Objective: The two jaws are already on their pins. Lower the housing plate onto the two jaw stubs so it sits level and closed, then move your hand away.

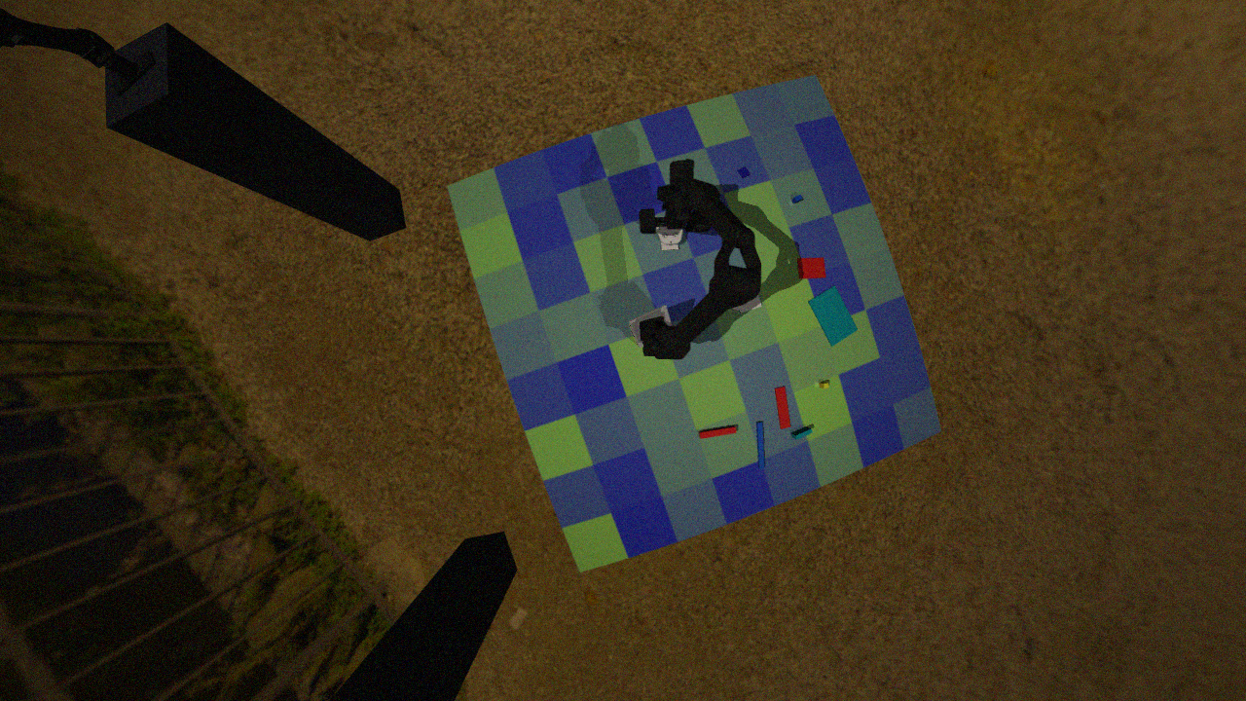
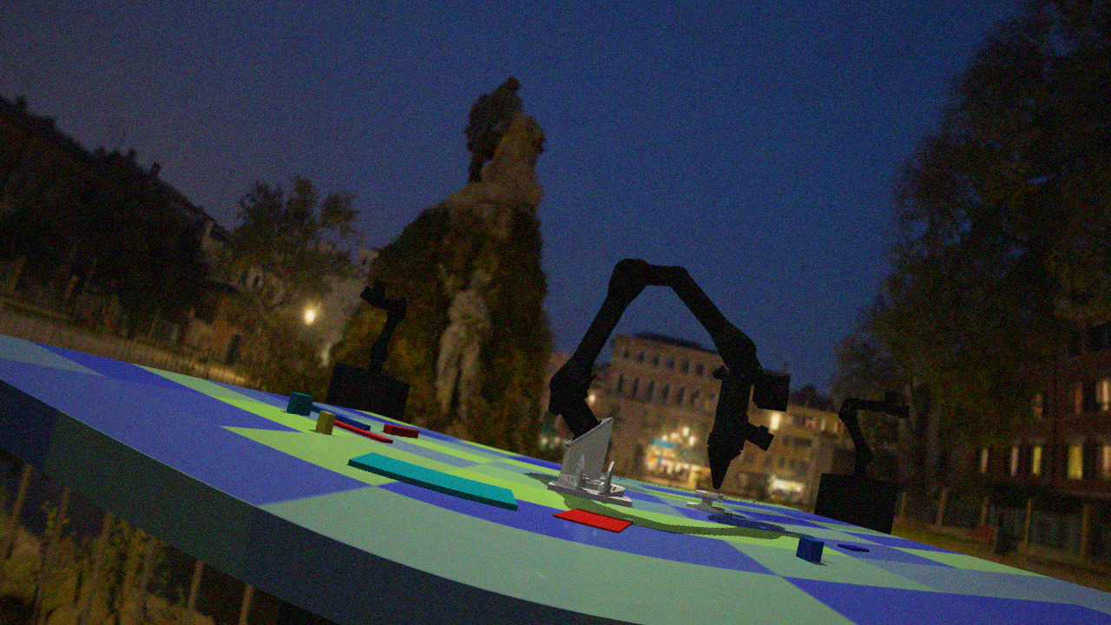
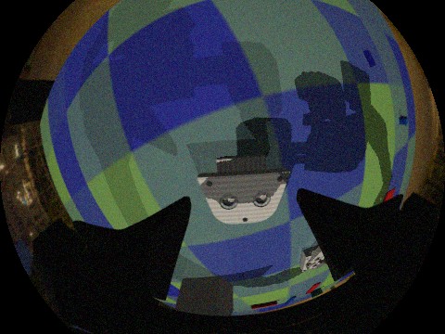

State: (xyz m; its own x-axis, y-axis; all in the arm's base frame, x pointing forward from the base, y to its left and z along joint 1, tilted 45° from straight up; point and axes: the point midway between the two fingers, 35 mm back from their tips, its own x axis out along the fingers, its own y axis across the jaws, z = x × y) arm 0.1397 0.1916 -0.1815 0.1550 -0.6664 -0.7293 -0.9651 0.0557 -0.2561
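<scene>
Open fingers over the pale plate

Black arm (image 1: 707,307) (image 2: 600,332) arches over the checkered tabletop (image 1: 609,488) (image 2: 660,571) (image 3: 139,97), its fingers (image 2: 719,466) pointing down — spread apart, nothing btwn them. Housing plate, by the look of it the pale piece w/ 2 round holes (image 1: 669,243) (image 2: 706,502) (image 3: 246,214), is below them on the tabletop side, ungripped. Well apart from it, a grey fixture (image 2: 588,450) w/ a tilted panel stands nr a flat red slab (image 1: 812,267) (image 2: 592,520) and a teal slab (image 1: 832,315) (image 2: 435,481). Can't tell which bits are the jaw stubs — too small, too dark.
</scene>
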